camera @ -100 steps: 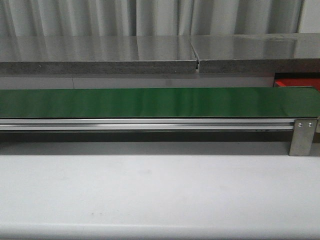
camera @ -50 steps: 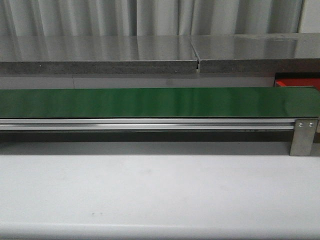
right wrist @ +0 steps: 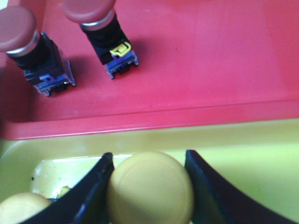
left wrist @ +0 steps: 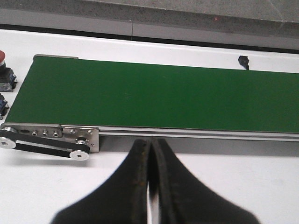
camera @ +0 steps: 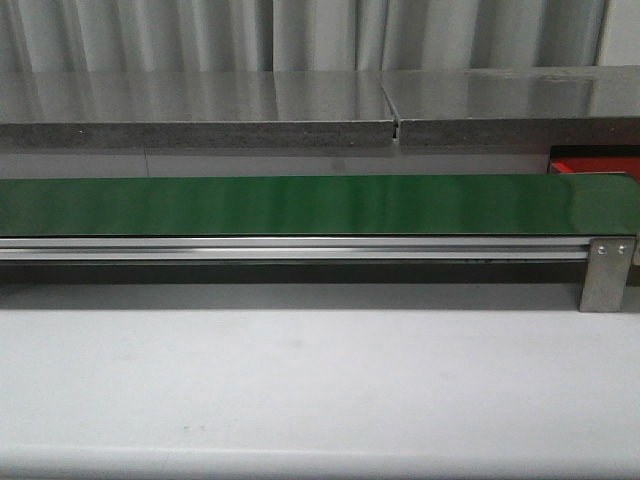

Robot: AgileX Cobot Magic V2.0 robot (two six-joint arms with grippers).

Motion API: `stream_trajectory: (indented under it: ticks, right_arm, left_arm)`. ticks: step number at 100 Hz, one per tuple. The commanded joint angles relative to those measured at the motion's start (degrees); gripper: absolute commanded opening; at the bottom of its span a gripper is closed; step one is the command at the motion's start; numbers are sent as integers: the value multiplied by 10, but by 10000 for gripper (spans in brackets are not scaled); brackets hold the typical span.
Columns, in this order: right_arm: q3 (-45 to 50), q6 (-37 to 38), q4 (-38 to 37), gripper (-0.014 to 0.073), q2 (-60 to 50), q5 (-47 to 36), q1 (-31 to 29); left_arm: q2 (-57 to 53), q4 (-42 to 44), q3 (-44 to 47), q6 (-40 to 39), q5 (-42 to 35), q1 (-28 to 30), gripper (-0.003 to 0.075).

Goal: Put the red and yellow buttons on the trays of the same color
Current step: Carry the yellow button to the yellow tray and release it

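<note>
Right wrist view shows the right end effector point(right wrist: 149, 186) pinching a yellow button point(right wrist: 150, 189) by its domed cap, one dark finger point(right wrist: 91, 191) on each side, over the yellow tray point(right wrist: 243, 154). A second yellow button point(right wrist: 21, 207) lies in that tray just beside the held one. Touching the yellow tray's far edge is the red tray point(right wrist: 210, 70), where two red buttons point(right wrist: 100, 35) point(right wrist: 32, 49) lie tilted on their dark bodies, near each other. Left wrist view has the left end effector point(left wrist: 149, 154) pressed together with nothing between its fingers, hanging over the white bench point(left wrist: 243, 177) in front of the green belt point(left wrist: 154, 98). Front view catches only a corner of the red tray point(camera: 590, 162) behind the belt's right end.
</note>
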Motion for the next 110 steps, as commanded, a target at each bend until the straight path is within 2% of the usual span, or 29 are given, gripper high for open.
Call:
stream_trajectory:
  ticks: [1,36,44,59,66,95,110]
  right_arm:
    - [-14,-9,20,29,-19,-10,-1]
    - [-14,-9,8,44,4,-3,-1]
    - [-14,-9,7,129,3,0,-2]
    - [-15,-9,7,418,2,2,-2]
    - [-15,-9,7,493,1,2,-2]
    - [-19,-9,14,509,-29,3,-2]
    - [-31,-7,23,509,-54,41,-2]
  left_arm:
    - [-2,-13,-15,-1,-37,-3,-20]
    - [-2,-13,-15,-1,-37,-3,-20]
    - [-2,-13,-15,-1,-37,-3,-20]
    - [-2,-13,-15,-1,-37,-3,-20]
    - [-2,-13,-15,-1,-37,-3,-20]
    - [-2,-13,-15,-1,-37,-3,-20]
    - [-2,-13,-15,-1,-37,-3,-20]
